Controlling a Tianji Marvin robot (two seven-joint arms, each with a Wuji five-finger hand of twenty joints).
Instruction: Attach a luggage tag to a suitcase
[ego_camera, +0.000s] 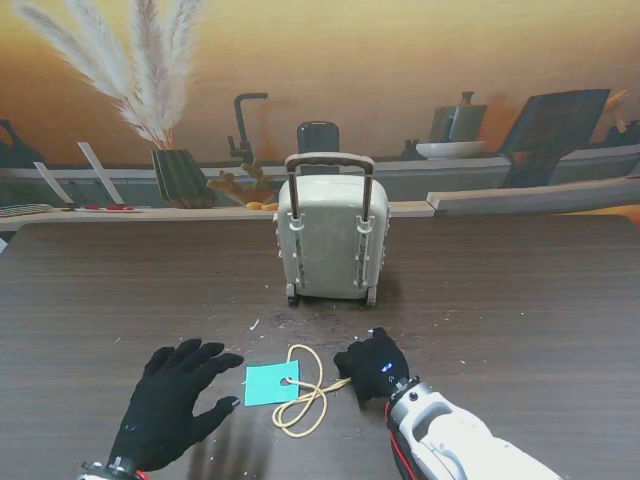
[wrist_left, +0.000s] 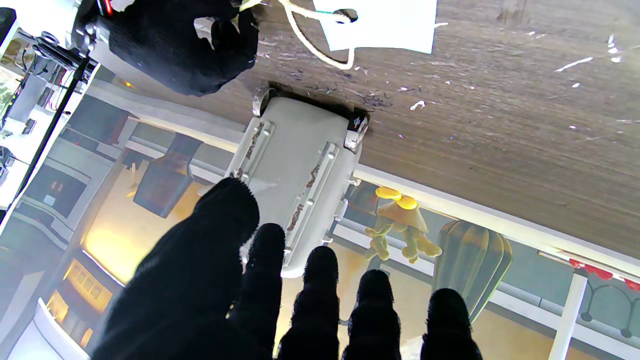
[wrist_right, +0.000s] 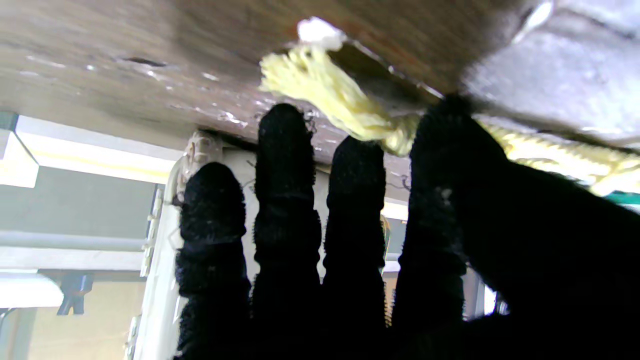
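A small beige suitcase (ego_camera: 330, 240) stands upright mid-table, its pull handle (ego_camera: 330, 160) raised; it also shows in the left wrist view (wrist_left: 300, 165) and the right wrist view (wrist_right: 165, 260). A teal luggage tag (ego_camera: 270, 383) lies flat nearer to me, with a yellow cord loop (ego_camera: 305, 402) through its hole. My right hand (ego_camera: 375, 368) rests on the table at the cord's right end. Its thumb and index finger are closed on the cord (wrist_right: 330, 100). My left hand (ego_camera: 180, 400) is raised above the table and open, fingers spread, just left of the tag (wrist_left: 380, 25) and not touching it.
The dark wood table (ego_camera: 520, 300) has white specks scattered in front of the suitcase. Along the far edge stand a ribbed green vase (ego_camera: 180, 178) with pale plumes and a small yellow figure (ego_camera: 245, 188) before a printed kitchen backdrop.
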